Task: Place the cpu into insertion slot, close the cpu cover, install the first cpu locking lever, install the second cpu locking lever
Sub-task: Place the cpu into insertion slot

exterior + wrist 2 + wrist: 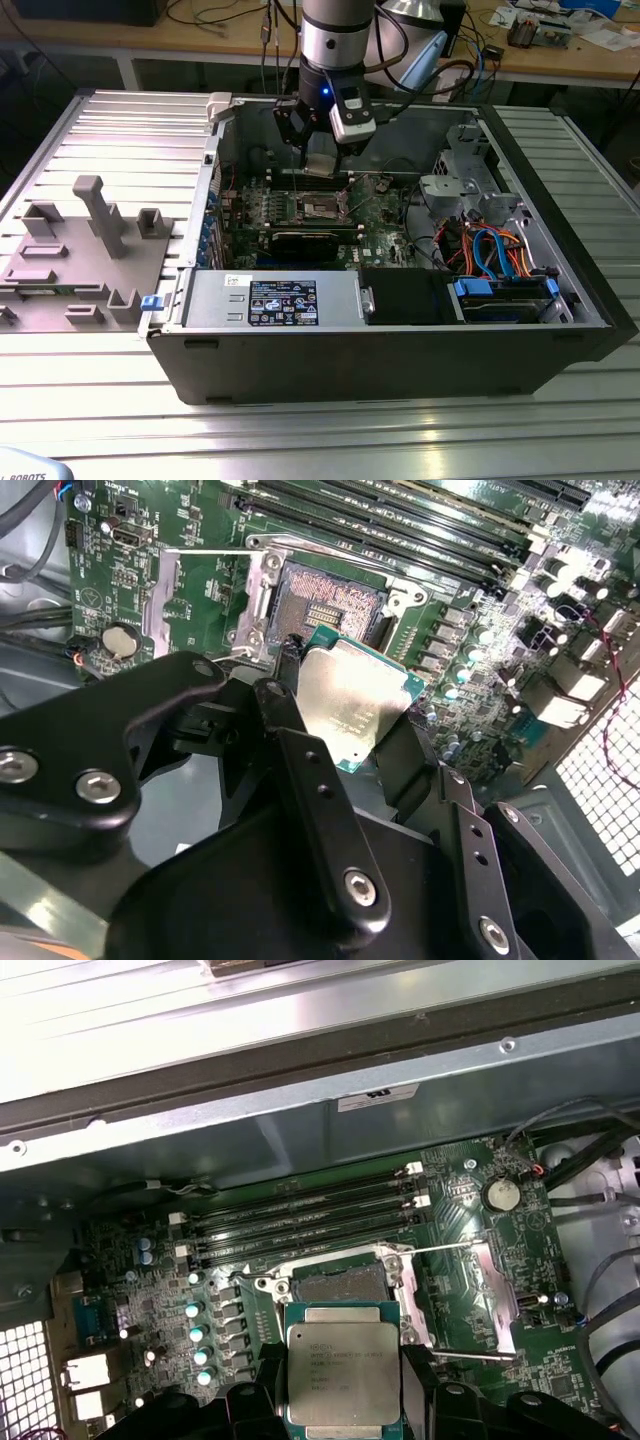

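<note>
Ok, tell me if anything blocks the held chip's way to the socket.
Nothing visible does: the silvery-grey square cpu hangs in the black gripper near the open dark-centred insertion slot, its metal cover frame swung aside.

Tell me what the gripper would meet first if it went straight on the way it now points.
Most likely the insertion slot: the gripper, jaws shut on the cpu, points down at the circuit board, and the uncovered slot lies roughly beneath the chip. Exact alignment is hard to judge.

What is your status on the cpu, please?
Gripper shut on cpu, held over the board. Slot bare, cover open. Nothing seen blocking the slot.
</note>
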Motion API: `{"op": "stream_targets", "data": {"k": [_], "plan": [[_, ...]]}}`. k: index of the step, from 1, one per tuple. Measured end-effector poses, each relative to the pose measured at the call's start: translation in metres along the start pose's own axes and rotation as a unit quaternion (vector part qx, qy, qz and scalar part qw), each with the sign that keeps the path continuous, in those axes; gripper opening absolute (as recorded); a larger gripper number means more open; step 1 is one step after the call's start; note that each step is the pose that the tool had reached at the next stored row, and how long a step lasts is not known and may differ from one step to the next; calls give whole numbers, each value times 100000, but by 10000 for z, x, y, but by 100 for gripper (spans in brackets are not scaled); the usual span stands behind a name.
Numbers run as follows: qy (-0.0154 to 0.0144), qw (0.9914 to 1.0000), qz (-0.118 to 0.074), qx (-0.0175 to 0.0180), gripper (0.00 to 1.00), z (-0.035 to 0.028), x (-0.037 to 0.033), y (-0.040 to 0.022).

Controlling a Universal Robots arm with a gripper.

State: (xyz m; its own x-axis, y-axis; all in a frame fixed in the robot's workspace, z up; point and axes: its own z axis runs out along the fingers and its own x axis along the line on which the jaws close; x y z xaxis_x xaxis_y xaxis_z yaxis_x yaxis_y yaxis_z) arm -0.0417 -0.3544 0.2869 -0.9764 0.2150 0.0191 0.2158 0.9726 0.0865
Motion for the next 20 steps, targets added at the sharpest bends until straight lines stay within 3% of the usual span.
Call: {"op": "stream_targets", "data": {"k": [9,20], "plan": [[-166,99982,1883,-36,55,2,0,0],[-420,99883,4815,-92,55,5,0,0]]}}
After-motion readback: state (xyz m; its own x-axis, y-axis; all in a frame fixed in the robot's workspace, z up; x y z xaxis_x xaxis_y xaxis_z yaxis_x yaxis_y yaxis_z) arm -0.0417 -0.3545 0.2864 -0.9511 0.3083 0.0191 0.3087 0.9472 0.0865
